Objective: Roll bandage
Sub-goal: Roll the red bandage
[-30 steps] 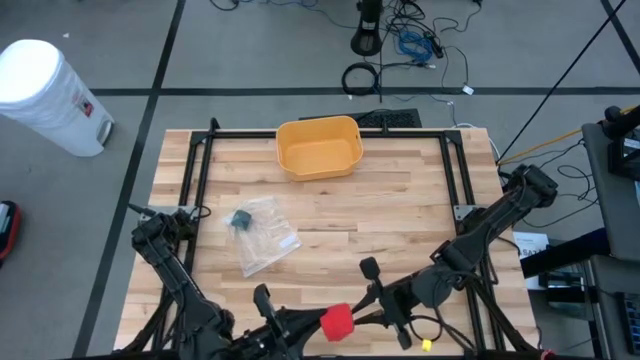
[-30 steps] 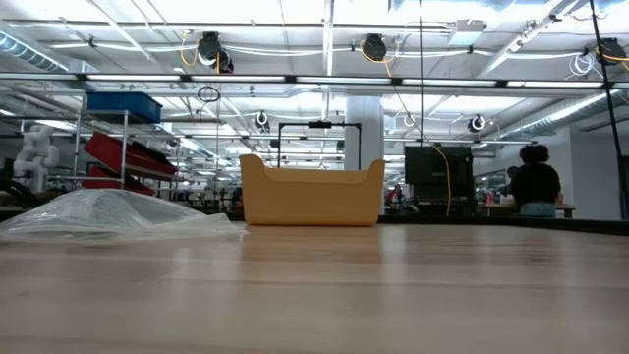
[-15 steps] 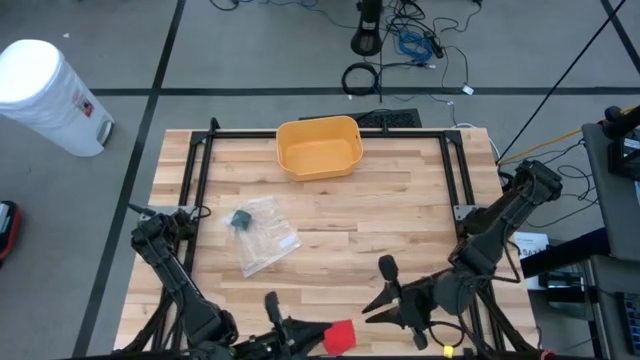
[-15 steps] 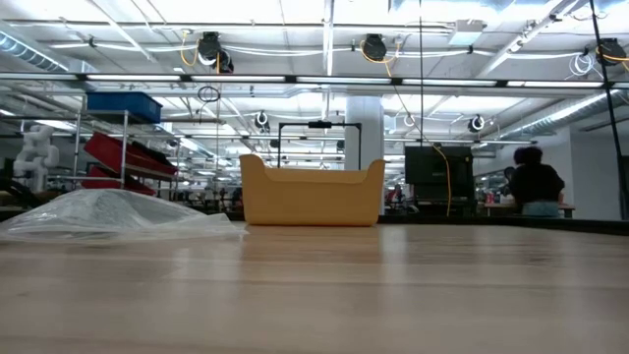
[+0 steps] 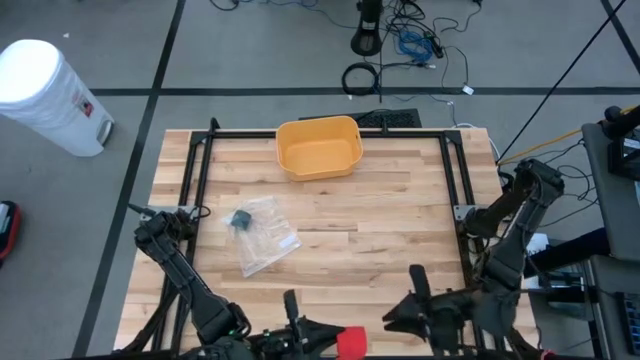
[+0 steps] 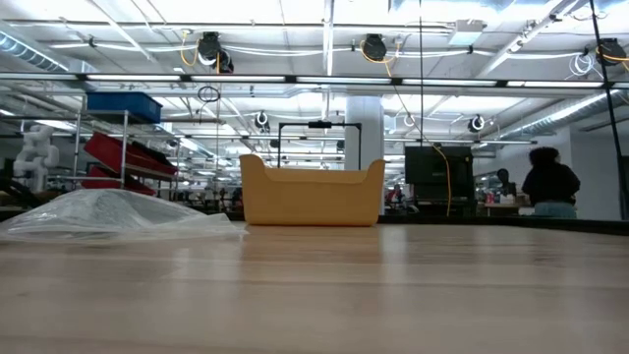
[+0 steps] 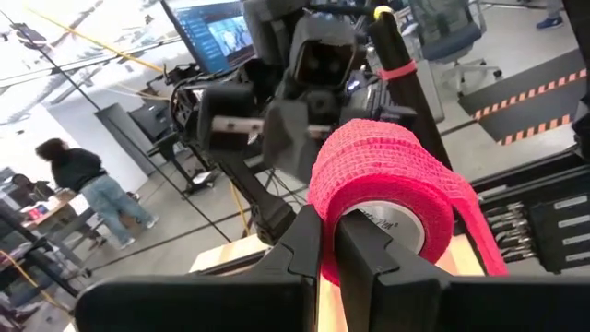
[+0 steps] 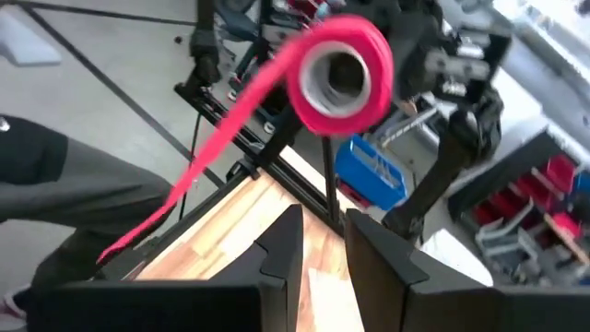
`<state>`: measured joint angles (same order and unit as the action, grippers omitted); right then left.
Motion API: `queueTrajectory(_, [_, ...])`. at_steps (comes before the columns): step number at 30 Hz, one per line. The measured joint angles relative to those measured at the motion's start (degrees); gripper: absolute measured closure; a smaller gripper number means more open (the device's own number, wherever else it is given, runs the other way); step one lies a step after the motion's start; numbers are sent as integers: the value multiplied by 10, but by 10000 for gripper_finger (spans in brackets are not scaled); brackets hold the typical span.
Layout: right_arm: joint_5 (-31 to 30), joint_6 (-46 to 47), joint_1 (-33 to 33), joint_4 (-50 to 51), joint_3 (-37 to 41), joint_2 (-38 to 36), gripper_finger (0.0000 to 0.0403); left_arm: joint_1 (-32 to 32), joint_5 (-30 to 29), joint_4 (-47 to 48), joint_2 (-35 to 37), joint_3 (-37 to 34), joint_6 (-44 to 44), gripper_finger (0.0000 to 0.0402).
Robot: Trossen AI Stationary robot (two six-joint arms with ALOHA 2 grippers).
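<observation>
Yellow bin [image 6: 312,193] stood far across the wooden table [image 6: 324,295]; crumpled clear plastic bag [image 6: 113,213] lay left of it.

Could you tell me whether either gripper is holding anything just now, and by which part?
The left gripper holds the red roll of bandage, fingers pinching its wall at the cardboard core. The right gripper holds nothing.

An industrial robotics lab: open ceiling with pipes and strip lights [image 6: 324,49], metal shelving holding red and blue bins [image 6: 123,147], a butcher-block wooden table [image 5: 400,220], a computer monitor [image 7: 217,32].
</observation>
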<state>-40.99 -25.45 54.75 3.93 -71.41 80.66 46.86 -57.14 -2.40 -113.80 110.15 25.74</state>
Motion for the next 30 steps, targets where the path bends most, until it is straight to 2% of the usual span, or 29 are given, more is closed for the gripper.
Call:
queueTrajectory(10, [-62,-59,37,-42,0,0,332,0,-2,4,0,0,0,381])
queueTrajectory(15, [-130,-93,52,-75,0,0,329,0,-3,5,0,0,0,381])
queueTrajectory(17, [-146,-99,56,-83,0,0,319,0,-4,4,0,0,0,381])
queueTrajectory(25, [-146,-98,49,-92,0,8,244,-6,-3,4,0,0,0,381])
queueTrajectory(30, [-142,-118,40,-136,0,24,216,-8,20,4,0,0,0,381])
